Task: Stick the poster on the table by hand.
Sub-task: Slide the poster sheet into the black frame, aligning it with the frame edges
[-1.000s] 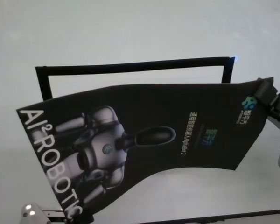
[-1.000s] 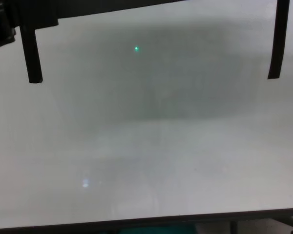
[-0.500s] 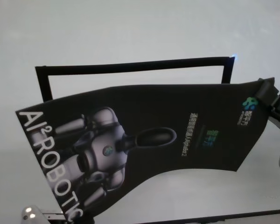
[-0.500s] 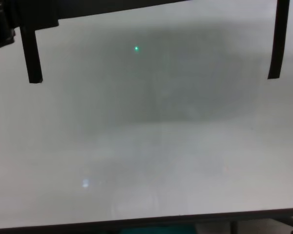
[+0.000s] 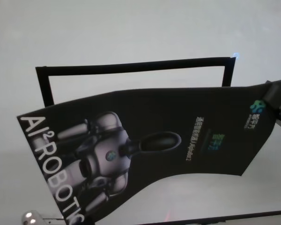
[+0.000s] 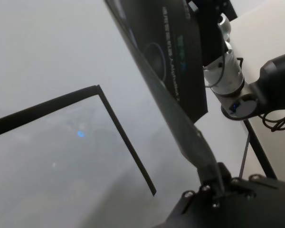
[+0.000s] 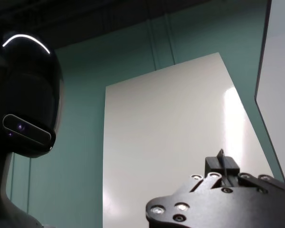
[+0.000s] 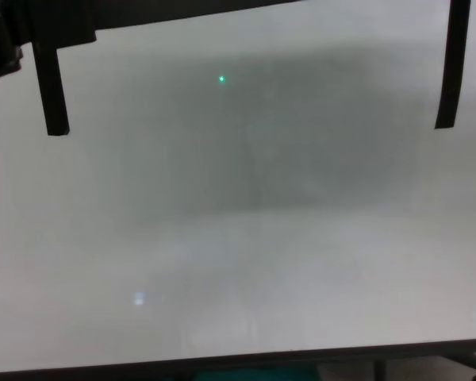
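the poster (image 5: 168, 131) is hanging in the air above the bench (image 5: 131, 33), stretched between the two arms and not lying flat on it. in the head view it is sagging and twisting as a long black glossy sheet, with the grey-white robot figure (image 5: 100, 154) and the big white letters "ai² robotic" (image 5: 49, 157) toward the robot's left end, small lines of white text near the middle, and a small coloured logo (image 5: 258, 107) near the right end. on the bench beneath it a thin black rectangular outline (image 5: 131, 67) is showing, its far side and both short sides sticking out past the poster's far edge.

the right pincer (image 5: 273, 93) is pinching the poster's right end at the far right of the head view; the left wrist view is showing that same pincer (image 6: 205, 19) farther off, clamped over the sheet's edge, with its silver wrist joint behind it. the left pincer (image 6: 213, 183) is pressed together on the poster's near-left corner, the sheet (image 6: 171, 95) running edge-on away from its fingertips. in the head view only a pale part of the left arm (image 5: 30, 218) is peeking out at the bottom edge under the letters.

in the chest view the poster's shadow is darkening the pale bench (image 8: 238, 302), two legs of the black outline (image 8: 51, 87) are reaching down from the top, and the bench's thin dark front edge is running along the bottom
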